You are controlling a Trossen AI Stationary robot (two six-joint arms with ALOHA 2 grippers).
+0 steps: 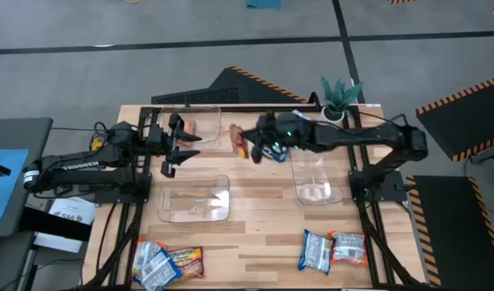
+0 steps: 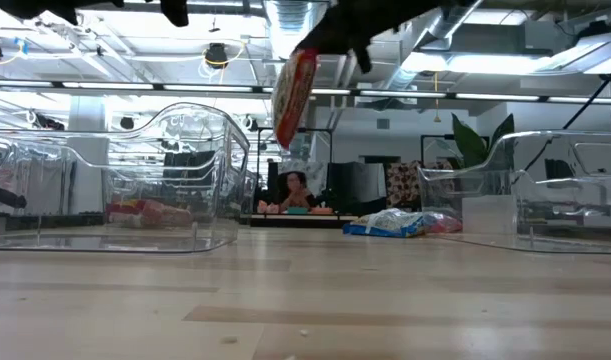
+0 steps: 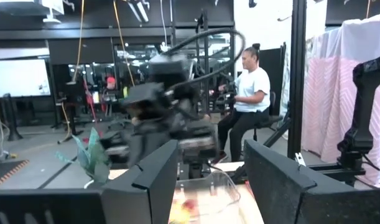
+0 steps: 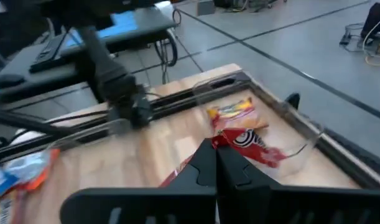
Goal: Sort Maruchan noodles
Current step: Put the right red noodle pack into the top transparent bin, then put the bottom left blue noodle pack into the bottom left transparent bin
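We are carrying a red ramen packet (image 2: 294, 96) in the right pincer (image 1: 251, 148), which is clenched on the packet's top edge, high above the counter (image 1: 263, 218) near its far side. The packet is hanging on edge, its long axis running nearly vertical with a slight lean, its free end pointing down at the wood. It is hovering between the far-left clear bin (image 1: 196, 127), which is already holding a yellow and red packet (image 4: 249, 142), and the right clear bin (image 1: 315, 176).

The left pincer (image 1: 180, 144) is waiting beside that far-left bin, fingers partly apart and grasping nothing.

We are judging the grip to be the weak point: only a thin strip of wrapper is being pinched, so a quick swing could be letting the slick plastic slide out and drop short of the bin. Releasing too early would be landing it on the bin rim or on bare wood. The two arms are also standing close together, so a wide sweep could be brushing the left one.

More packets are lying in two heaps, near-left (image 1: 167, 262) and near-right (image 1: 334, 249), still unsorted.
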